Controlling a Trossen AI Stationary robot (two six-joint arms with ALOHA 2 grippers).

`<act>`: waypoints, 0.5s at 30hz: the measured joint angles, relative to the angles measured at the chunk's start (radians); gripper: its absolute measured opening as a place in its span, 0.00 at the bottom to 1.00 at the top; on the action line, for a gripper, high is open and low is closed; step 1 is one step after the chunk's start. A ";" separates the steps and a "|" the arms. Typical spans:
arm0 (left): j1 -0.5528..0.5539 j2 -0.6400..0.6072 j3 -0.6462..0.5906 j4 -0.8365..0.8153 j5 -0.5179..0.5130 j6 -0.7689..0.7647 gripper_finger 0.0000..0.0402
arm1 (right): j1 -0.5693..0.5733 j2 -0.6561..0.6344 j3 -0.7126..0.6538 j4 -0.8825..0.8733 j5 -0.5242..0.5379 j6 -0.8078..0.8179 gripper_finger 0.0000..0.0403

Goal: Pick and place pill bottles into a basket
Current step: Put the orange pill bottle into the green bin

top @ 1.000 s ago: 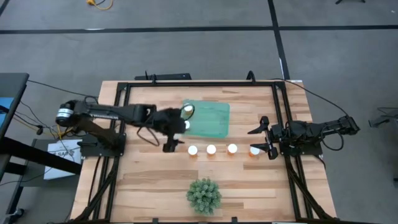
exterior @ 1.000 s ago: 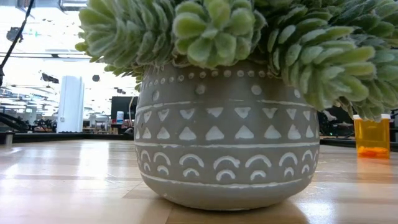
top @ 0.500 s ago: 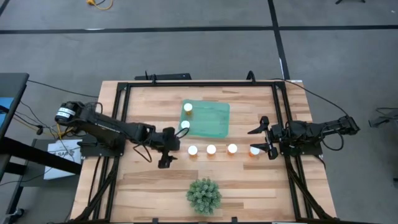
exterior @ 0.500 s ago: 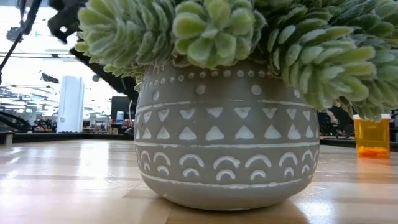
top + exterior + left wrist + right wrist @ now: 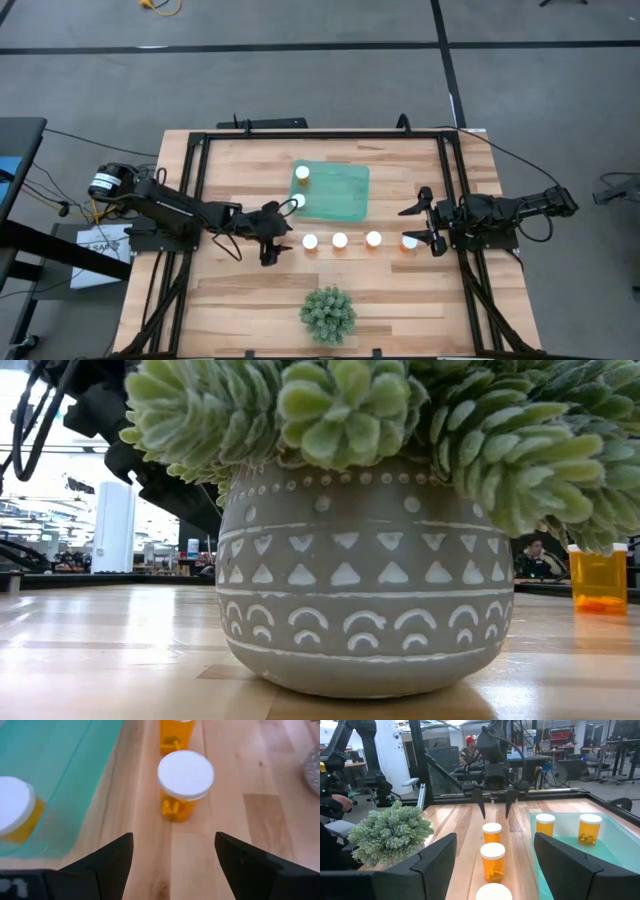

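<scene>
Jaws spread and empty, the left gripper [image 5: 279, 241] lines up on the nearest pill bottle [image 5: 185, 784] beside the basket [image 5: 350, 195], needing a forward advance and squeeze; the right gripper [image 5: 425, 224] waits spread.

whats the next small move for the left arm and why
Probably ease the left gripper forward over the nearest pill bottle and close. Its jaws are open and empty, lined up just short of that bottle, while two bottles already stand in the basket.

Apart from the letters 'SAF' on the white box at the left of the high view, no readable text, label, brand, number or sign can be made out in any view. A faint pale mark is seen at the edge of the left wrist view, but it cannot be deciphered.
</scene>
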 joint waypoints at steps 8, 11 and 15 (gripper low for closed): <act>0.012 0.078 -0.001 0.092 0.010 -0.010 0.68 | 0.000 0.000 0.000 0.000 0.000 0.000 0.65; 0.018 0.134 -0.001 0.124 0.030 -0.020 0.70 | 0.000 -0.001 0.000 0.001 0.000 0.000 0.65; 0.031 0.203 0.000 0.207 0.048 -0.035 0.74 | 0.000 -0.001 0.000 0.002 0.001 0.000 0.65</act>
